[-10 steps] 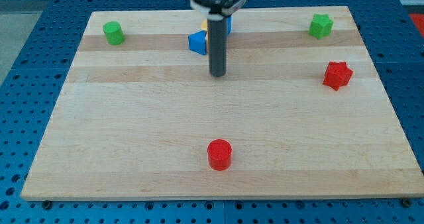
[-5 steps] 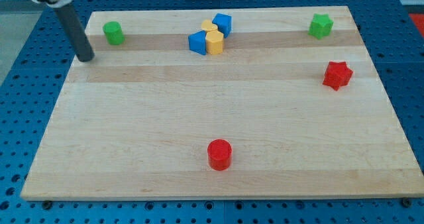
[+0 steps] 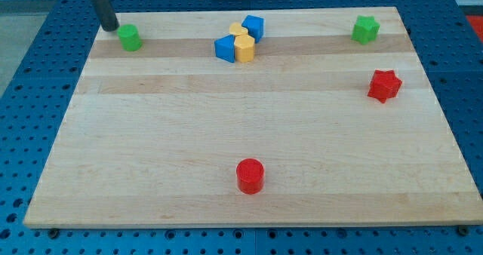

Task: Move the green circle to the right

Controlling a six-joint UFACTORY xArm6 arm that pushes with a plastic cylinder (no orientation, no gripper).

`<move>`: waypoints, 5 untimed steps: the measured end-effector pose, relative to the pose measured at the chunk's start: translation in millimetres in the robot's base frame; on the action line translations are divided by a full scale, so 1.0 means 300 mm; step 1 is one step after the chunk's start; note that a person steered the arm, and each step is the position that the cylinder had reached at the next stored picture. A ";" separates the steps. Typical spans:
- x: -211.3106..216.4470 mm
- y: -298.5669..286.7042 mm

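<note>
1. Camera view, holders: there is no bin, tray or bowl; the only thing bearing anything is the wooden board [image 3: 249, 127], lying on a blue perforated table [image 3: 23, 96].
2. On the board at the view's top left sits the green circle [image 3: 130, 37], a short cylinder, close to the board's top and left edges.
3. Near the top centre is a tight cluster: a blue block [image 3: 226, 48] at the view's left, a yellow hexagon [image 3: 243, 46] touching it, a yellow heart behind, and a second blue block [image 3: 253, 26] just above and right of the hexagon.
4. At the top right is a green star-like block [image 3: 365, 29]; below it, near the right edge, a red star [image 3: 384, 84].
5. A red circle [image 3: 250, 175] stands alone near the bottom centre, well apart from the rest.
6. Hard to make out: the yellow heart's outline is partly hidden by the yellow hexagon. The rod is cut off by the view's top edge, and none of the arm above it shows.
7. Pose: the dark rod leans slightly, its upper part toward the view's left. My tip [image 3: 110, 28] rests at the board's top left corner, just left of and slightly above the green circle; whether it touches it cannot be told.
8. The arm carries no jaws, so there is nothing spread or pinched to report.
</note>
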State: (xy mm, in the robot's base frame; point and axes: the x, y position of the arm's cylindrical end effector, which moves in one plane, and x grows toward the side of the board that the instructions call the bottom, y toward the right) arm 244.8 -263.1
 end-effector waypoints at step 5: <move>0.419 0.449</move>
State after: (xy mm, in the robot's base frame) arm 370.4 -128.3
